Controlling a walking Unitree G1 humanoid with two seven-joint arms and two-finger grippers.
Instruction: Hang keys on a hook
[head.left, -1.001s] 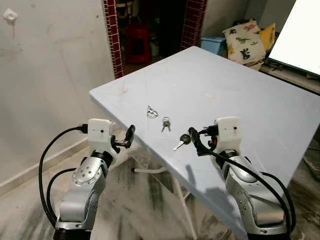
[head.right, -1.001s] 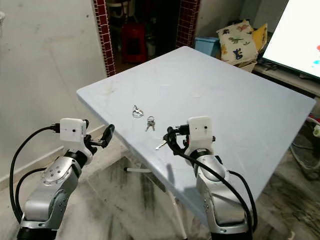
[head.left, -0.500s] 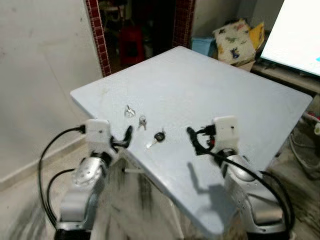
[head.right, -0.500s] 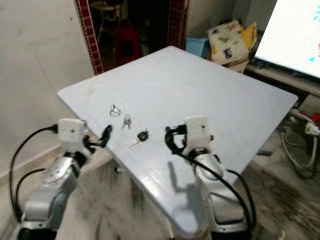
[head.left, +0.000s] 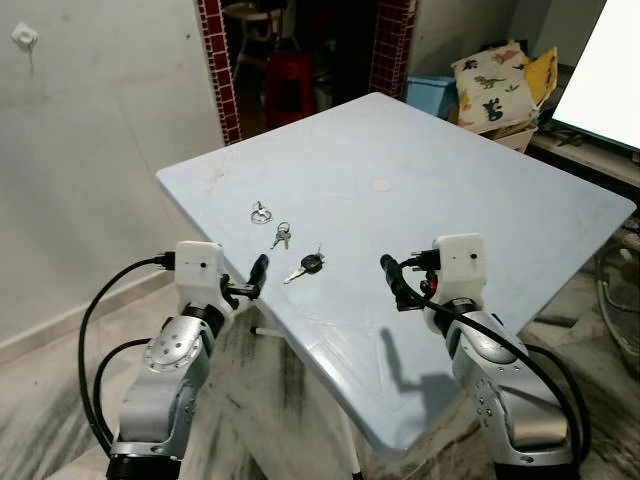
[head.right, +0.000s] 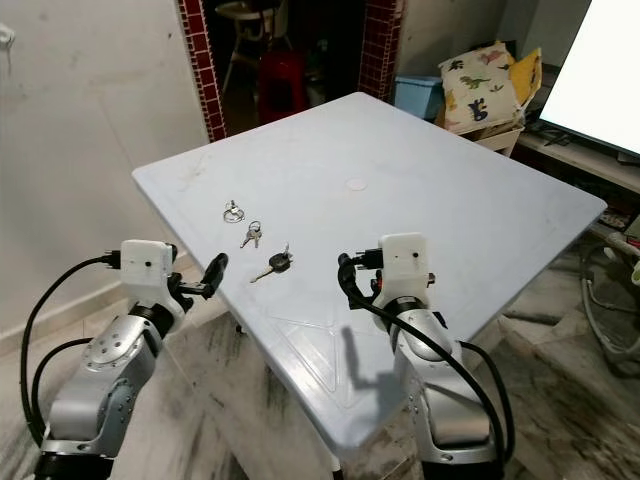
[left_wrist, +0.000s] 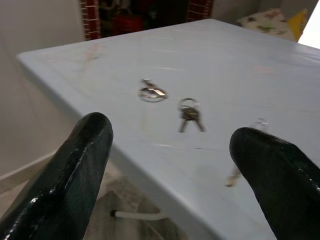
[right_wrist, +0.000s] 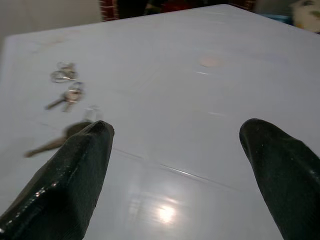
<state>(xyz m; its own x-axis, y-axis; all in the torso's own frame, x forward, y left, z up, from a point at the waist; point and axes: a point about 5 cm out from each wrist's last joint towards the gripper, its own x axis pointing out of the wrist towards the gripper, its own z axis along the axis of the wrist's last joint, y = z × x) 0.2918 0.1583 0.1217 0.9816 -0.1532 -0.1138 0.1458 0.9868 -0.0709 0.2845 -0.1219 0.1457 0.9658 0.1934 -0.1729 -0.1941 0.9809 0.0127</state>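
The step in hand appears to be the approach before pickup: no key is held, and none is on a hook. Three key items lie in a short row near the left corner of the pale blue table: a loose key ring, a small pair of keys, and a black-headed key nearest the robot.

The left gripper hovers just off the table's near-left edge, fingers spread and grasping nothing. The right gripper hovers over the tabletop, near the black-headed key and to its right, fingers also spread and empty.

The next move likely calls for lowering one gripper onto a key set and closing on it. The keys lie flat on a smooth surface, so a pinch at the ring or the thick black head is the likelier hold. Carriage to a hook then follows; a small white fitting on the wall at far left may be that hook, but it is too small to confirm.

The left wrist view shows the key ring and key pair between its fingers, with detail the eye views lack. The right wrist view shows the black-headed key partly behind one finger. The eye views add the wall, the brick doorway and the dinosaur-print cushion.
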